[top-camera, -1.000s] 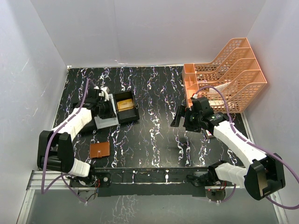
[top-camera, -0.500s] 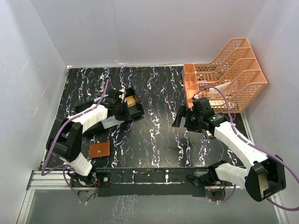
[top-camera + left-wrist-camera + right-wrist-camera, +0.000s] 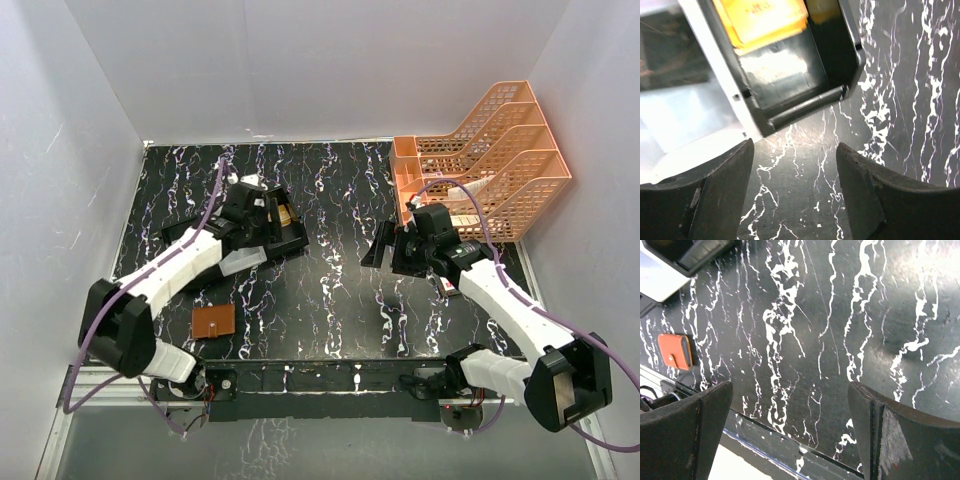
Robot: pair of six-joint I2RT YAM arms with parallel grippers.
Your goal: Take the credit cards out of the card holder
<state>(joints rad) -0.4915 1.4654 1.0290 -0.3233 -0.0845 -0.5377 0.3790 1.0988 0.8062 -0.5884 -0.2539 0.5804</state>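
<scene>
The card holder (image 3: 213,321) lies closed on the black marbled table near the front left, a small brown folder; the right wrist view shows its clasp tab (image 3: 675,351). The credit cards are hidden; none shows outside the holder. My left gripper (image 3: 268,216) hangs over the black-and-white tray (image 3: 296,243), far behind the holder. Its jaws stand open (image 3: 794,150) over bare table just in front of the tray's black rim (image 3: 805,102), with nothing between them. My right gripper (image 3: 385,246) hovers open over mid table (image 3: 790,395), also with nothing in it.
A gold block (image 3: 760,20) sits in the tray's black compartment. The white compartment (image 3: 685,110) beside it is blurred and pale. An orange mesh file rack (image 3: 490,160) stands at the back right. White walls enclose the table on three sides.
The left gripper swung from the tray's white side to its black compartment and its jaws opened. The right gripper rose slightly.
</scene>
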